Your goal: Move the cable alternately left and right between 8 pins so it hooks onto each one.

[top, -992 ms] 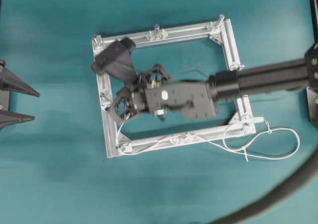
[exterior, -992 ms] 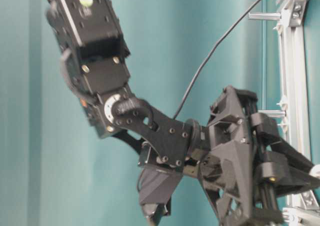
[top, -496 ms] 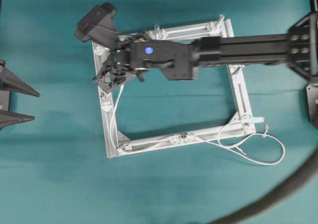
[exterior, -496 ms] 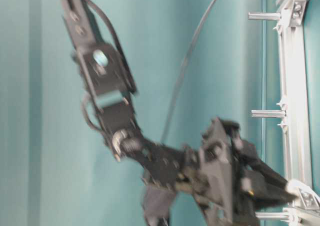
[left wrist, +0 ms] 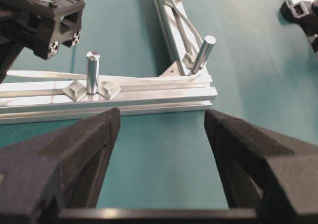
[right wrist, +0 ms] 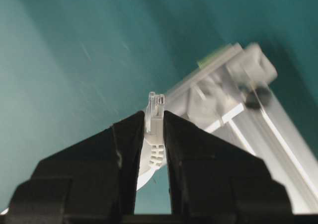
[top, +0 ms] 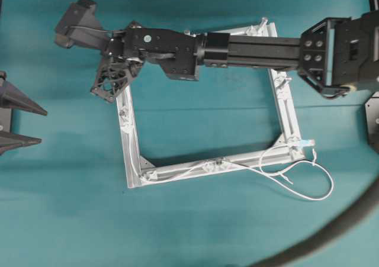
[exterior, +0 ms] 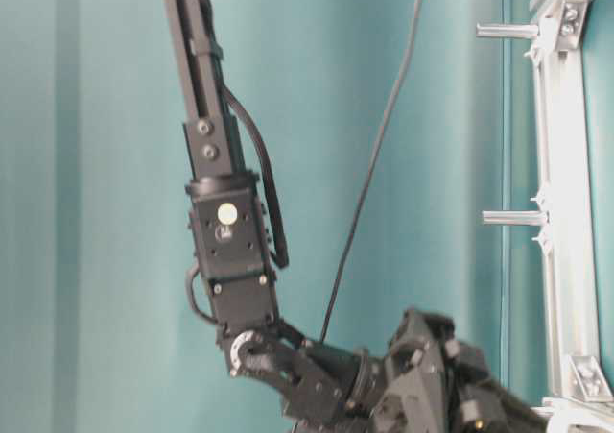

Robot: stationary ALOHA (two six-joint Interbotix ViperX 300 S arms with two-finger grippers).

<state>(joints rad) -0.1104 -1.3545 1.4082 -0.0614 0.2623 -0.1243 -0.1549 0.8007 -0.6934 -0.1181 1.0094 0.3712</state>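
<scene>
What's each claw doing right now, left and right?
Left claw: open, holding nothing.
Right claw: shut on the cable, gripping just behind its clear plug tip.

Between the widely parted fingers (left wrist: 64, 154) of the left claw (left wrist: 161, 119), the aluminium frame (left wrist: 124, 105) is seen lying across the teal bench (left wrist: 164, 159), with one pin (left wrist: 92, 71) upright on its rail, a second pin (left wrist: 202, 52) tilted at the corner, and the white cable (left wrist: 74, 76) laid along it.
</scene>
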